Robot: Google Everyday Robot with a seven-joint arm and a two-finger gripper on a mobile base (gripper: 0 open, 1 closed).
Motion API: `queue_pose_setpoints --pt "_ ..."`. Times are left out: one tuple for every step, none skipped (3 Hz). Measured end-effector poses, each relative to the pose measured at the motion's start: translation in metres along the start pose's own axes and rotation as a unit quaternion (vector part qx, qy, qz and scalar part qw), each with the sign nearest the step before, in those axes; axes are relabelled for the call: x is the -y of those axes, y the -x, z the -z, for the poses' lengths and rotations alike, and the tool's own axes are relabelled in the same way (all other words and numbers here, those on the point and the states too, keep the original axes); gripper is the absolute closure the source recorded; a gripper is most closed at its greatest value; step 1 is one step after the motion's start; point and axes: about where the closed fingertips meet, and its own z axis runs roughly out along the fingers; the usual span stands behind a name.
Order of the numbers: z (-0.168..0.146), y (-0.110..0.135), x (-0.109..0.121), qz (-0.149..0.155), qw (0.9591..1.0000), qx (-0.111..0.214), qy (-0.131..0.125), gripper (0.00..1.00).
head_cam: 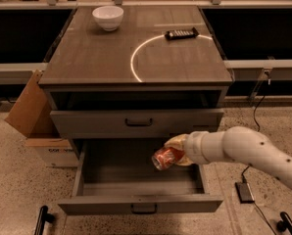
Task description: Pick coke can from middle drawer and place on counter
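The coke can (163, 158), red with silver ends, is tilted on its side in my gripper (173, 153), which is shut on it. The white arm reaches in from the right. The can hangs above the grey floor of the open middle drawer (114, 173), near its right side. The drawer's front panel with the dark bar handle (143, 208) is pulled out toward the camera. The counter (92, 58) with the bright white arc lies above, well clear of the gripper.
A white bowl (108, 17) and a flat black remote (181, 33) lie on the counter at the back. A shut drawer (136, 123) sits just above the gripper. A cardboard box (31, 114) stands left of the cabinet. A cable and a black block (245, 192) lie on the floor at right.
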Motion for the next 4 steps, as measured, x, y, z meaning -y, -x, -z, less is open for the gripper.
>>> queue_pose_setpoints --pt "0.071 0.000 0.037 0.032 0.9983 0.005 -0.048 1.00" --pt "0.144 0.004 0.065 0.072 0.9932 -0.018 -0.090 1.00" --pt "0.144 0.004 0.065 0.072 0.9932 -0.018 -0.090 1.00" --pt "0.163 -0.004 0.087 0.073 0.9903 -0.008 -0.118 1.00"
